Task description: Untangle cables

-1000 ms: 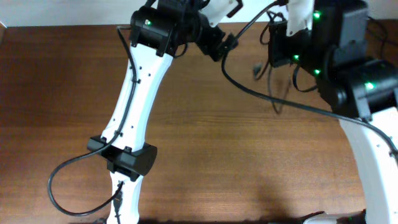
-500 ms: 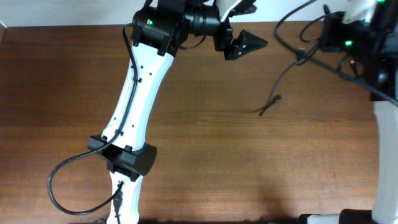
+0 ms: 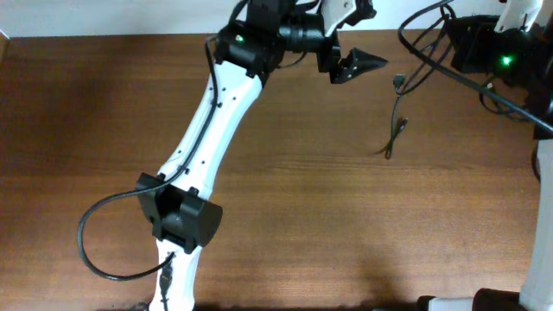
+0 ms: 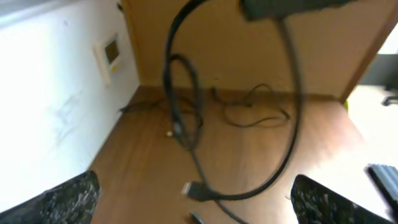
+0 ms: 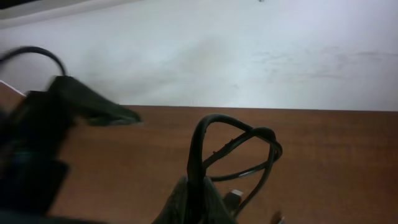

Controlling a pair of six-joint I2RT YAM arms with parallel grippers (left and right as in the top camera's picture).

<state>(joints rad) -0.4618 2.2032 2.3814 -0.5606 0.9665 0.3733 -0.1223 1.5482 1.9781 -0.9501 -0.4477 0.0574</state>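
Note:
The cables (image 5: 239, 146) rise as black loops out of my right gripper (image 5: 200, 198), which is shut on them at the bottom of the right wrist view. Overhead, that gripper (image 3: 458, 50) sits at the top right. A thin strand with a plug (image 3: 398, 82) hangs from it, and its tail (image 3: 390, 147) reaches the table. My left gripper (image 3: 367, 39) is open at the top centre, pointing right toward the cables without touching them. In the left wrist view its fingers (image 4: 68, 199) stand far apart, with a hanging loop (image 4: 183, 118) and a silver-tipped plug (image 4: 196, 190) ahead of them.
The wooden table (image 3: 328, 225) runs to a white wall (image 5: 249, 56) at the back. A thick black arm cord (image 3: 458, 76) crosses the top right. Another arm cord (image 3: 91, 246) loops at the lower left beside the left arm's base. More thin cord (image 4: 255, 115) lies on the table farther off.
My right gripper has carried the cables right and toward the back, leaving a strand trailing to the table. The left arm has swung right after them, its jaws still open.

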